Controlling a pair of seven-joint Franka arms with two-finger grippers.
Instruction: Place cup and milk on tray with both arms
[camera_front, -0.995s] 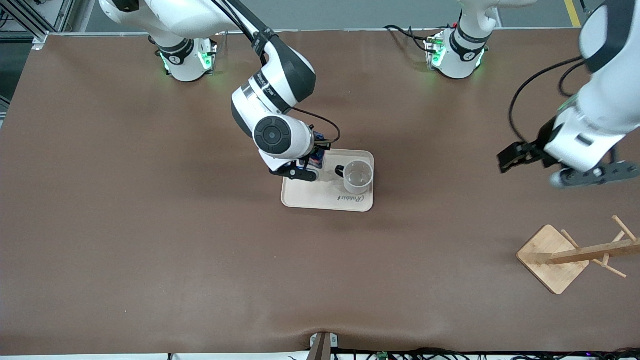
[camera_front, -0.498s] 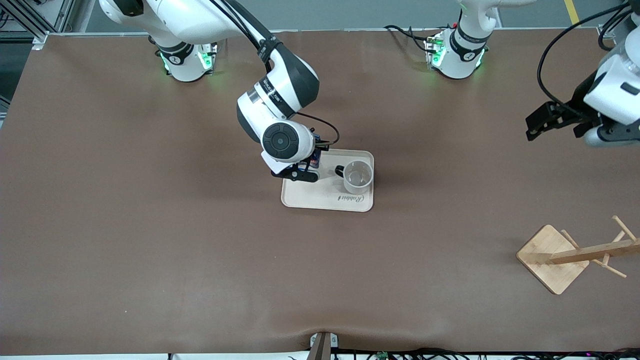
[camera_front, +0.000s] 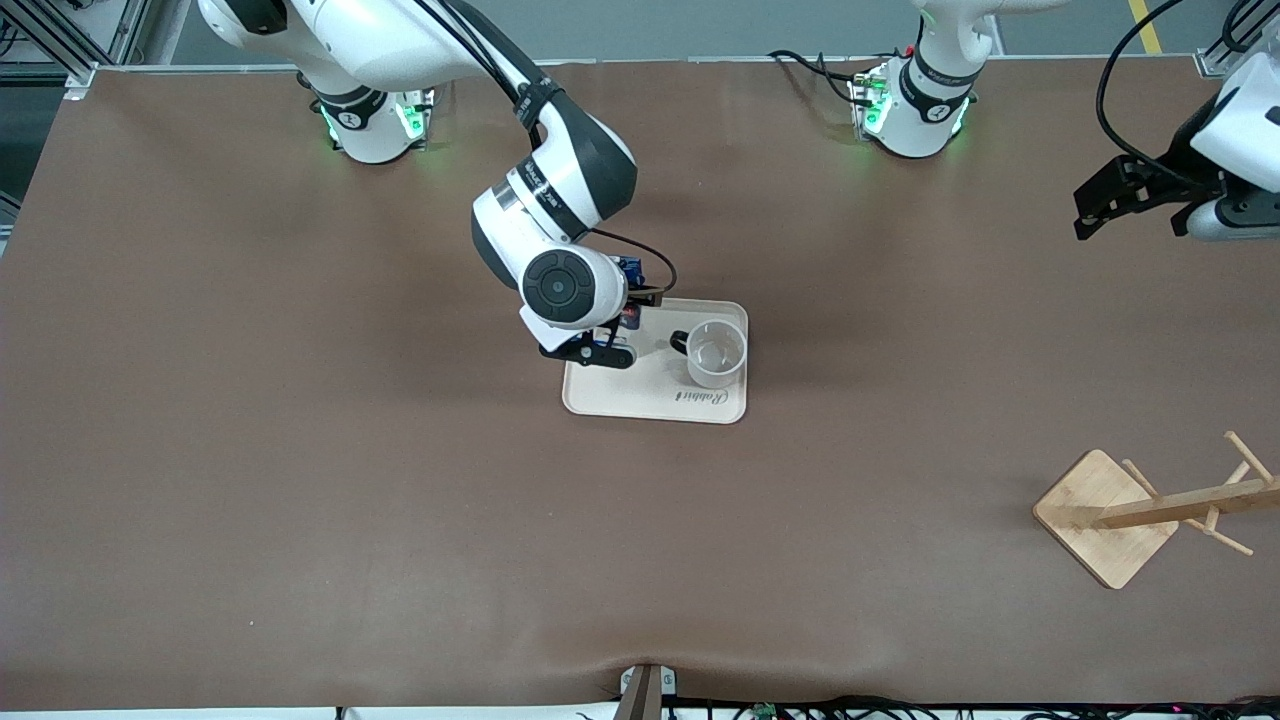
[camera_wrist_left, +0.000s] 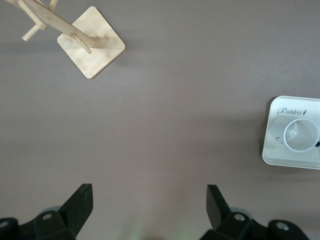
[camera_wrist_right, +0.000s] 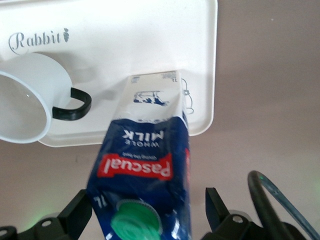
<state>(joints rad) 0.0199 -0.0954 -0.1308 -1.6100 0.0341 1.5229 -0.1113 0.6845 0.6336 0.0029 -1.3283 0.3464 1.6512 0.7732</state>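
Note:
The beige tray (camera_front: 640, 395) lies mid-table. The white cup (camera_front: 716, 353) stands on it with its black handle toward the milk carton (camera_front: 630, 318), which stands on the tray's corner toward the right arm's base. In the right wrist view the carton (camera_wrist_right: 145, 150) shows its green cap and blue top, next to the cup (camera_wrist_right: 25, 100) on the tray (camera_wrist_right: 150, 40). My right gripper (camera_front: 590, 350) is open around the carton's top (camera_wrist_right: 145, 210), with a gap on each side. My left gripper (camera_front: 1225, 215) is open and empty (camera_wrist_left: 150, 205), high over the left arm's end of the table.
A wooden rack with a square base (camera_front: 1105, 515) stands near the left arm's end of the table, nearer the front camera; it also shows in the left wrist view (camera_wrist_left: 92, 47), as do the tray (camera_wrist_left: 275, 150) and the cup (camera_wrist_left: 301, 136). Brown tabletop surrounds the tray.
My left arm has swung away from the tray toward its own end of the table. My right wrist has shifted slightly over the carton; cup and tray have not moved.

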